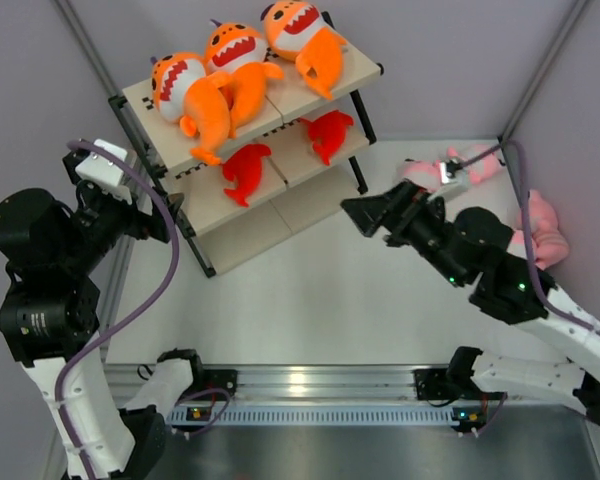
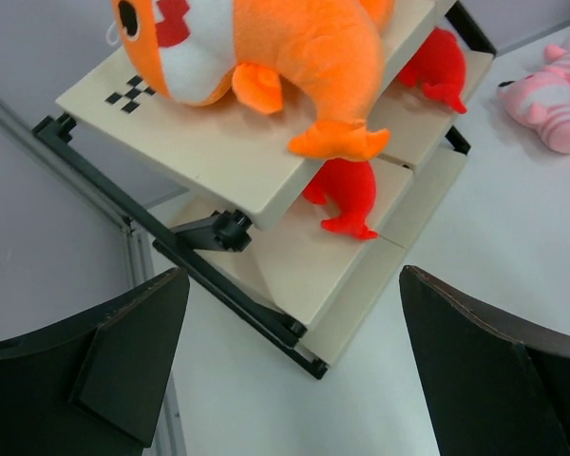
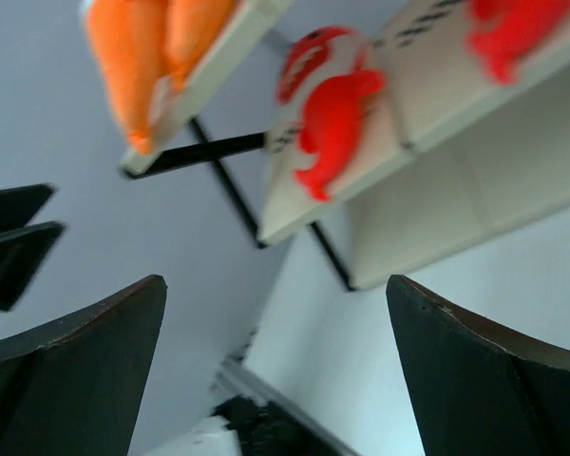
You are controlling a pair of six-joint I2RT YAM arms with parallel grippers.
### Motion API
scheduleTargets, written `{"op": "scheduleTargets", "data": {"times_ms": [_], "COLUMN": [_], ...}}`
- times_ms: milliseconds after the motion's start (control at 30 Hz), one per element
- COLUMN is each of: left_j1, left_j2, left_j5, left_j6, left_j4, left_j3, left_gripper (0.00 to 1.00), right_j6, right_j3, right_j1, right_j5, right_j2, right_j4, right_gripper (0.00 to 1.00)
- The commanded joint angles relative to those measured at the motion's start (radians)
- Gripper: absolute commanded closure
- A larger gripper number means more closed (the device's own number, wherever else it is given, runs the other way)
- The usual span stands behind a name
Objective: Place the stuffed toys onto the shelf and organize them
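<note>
**Inspector:** State of the jaws?

**Assistant:** Left gripper [image 2: 293, 285] and right gripper [image 1: 358, 218] both stand wide apart, holding nothing.

**Inspector:** Count on the shelf [image 1: 365, 65]?

**Assistant:** Three orange sharks [image 1: 230, 60] on the top board, two red sharks [image 1: 245, 170] on the middle one.

**Inspector:** Outstanding?

**Assistant:** Pink toys [image 1: 542, 225] on the table [image 1: 310, 290]. Three patches show, partly hidden by the right arm [image 1: 500, 270]; count and long axes unclear. They lie behind the right gripper, which faces the shelf. In my judgement, the right side is nearer.

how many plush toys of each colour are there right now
orange sharks: 3
red sharks: 2
pink plush: at least 2, partly hidden
total: at least 7
</note>
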Motion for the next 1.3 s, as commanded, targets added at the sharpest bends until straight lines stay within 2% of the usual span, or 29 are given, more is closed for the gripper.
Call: {"op": "scheduleTargets", "data": {"times_ms": [0, 100, 167, 233, 267, 300, 333, 367, 433, 467, 533, 567, 667, 767, 900, 933, 1000, 1133, 1267], "left_j1": [0.000, 0.000, 0.000, 0.000, 0.000, 0.000, 0.000, 0.000, 0.000, 0.000, -0.001, 0.000, 0.000, -0.001, 0.016, 0.023, 0.034, 0.075, 0.109], "left_j2": [-0.006, -0.026, -0.052, -0.075, -0.101, -0.113, -0.129, -0.158, -0.186, -0.210, -0.235, -0.261, -0.305, -0.325, -0.310, -0.308, -0.298, -0.285, -0.273], "left_j5": [-0.134, -0.248, -0.309, -0.396, -0.421, -0.438, -0.506, -0.526, -0.566, -0.577, -0.599, -0.600, -0.594, -0.605, -0.628, -0.631, -0.636, -0.633, -0.616], "left_j6": [0.008, 0.028, 0.042, 0.067, 0.074, 0.087, 0.087, 0.090, 0.091, 0.091, 0.088, 0.090, 0.100, 0.120, 0.145, 0.148, 0.157, 0.168, 0.171], "left_j4": [0.014, -0.045, -0.069, -0.104, -0.109, -0.114, -0.120, -0.118, -0.129, -0.131, -0.132, -0.132, -0.132, -0.132, -0.129, -0.131, -0.131, -0.129, -0.131], "left_j3": [-0.037, -0.071, -0.118, -0.152, -0.197, -0.215, -0.238, -0.272, -0.303, -0.317, -0.359, -0.379, -0.444, -0.504, -0.548, -0.548, -0.547, -0.545, -0.553], "left_gripper": [0.01, 0.01, 0.02, 0.01, 0.01, 0.01, 0.01, 0.01, 0.01, 0.01, 0.01, 0.02, 0.01, 0.02, 0.01, 0.01, 0.01, 0.01, 0.02], "right_j6": [-0.181, -0.282, -0.377, -0.428, -0.455, -0.460, -0.465, -0.463, -0.442, -0.395, -0.347, -0.295, -0.238, -0.219, -0.167, -0.155, -0.138, -0.086, -0.077], "right_j3": [-0.103, -0.171, -0.174, -0.163, -0.149, -0.148, -0.152, -0.180, -0.241, -0.255, -0.258, -0.249, -0.174, -0.051, 0.054, 0.102, 0.166, 0.292, 0.392], "right_j1": [-0.119, -0.251, -0.369, -0.467, -0.585, -0.650, -0.719, -0.829, -0.972, -1.017, -1.153, -1.183, -1.246, -1.272, -1.290, -1.289, -1.283, -1.270, -1.267], "right_j5": [0.196, 0.278, 0.248, 0.121, 0.053, -0.088, -0.152, -0.200, -0.321, -0.355, -0.455, -0.464, -0.454, -0.408, -0.449, -0.459, -0.454, -0.375, -0.386], "right_j2": [-0.158, -0.249, -0.226, -0.165, -0.084, -0.045, -0.010, 0.041, 0.079, 0.128, 0.196, 0.269, 0.430, 0.608, 0.806, 0.881, 0.955, 1.101, 1.211], "right_j4": [-0.375, -0.426, -0.429, -0.438, -0.438, -0.432, -0.381, -0.342, -0.227, -0.117, -0.025, 0.059, 0.161, 0.178, 0.270, 0.273, 0.269, 0.273, 0.240], "right_gripper": [0.01, 0.01, 0.01, 0.01, 0.00, 0.01, 0.01, 0.01, 0.01, 0.01, 0.00, 0.00, 0.01, 0.02, 0.12, 0.17, 0.19, 0.18, 0.19]}}
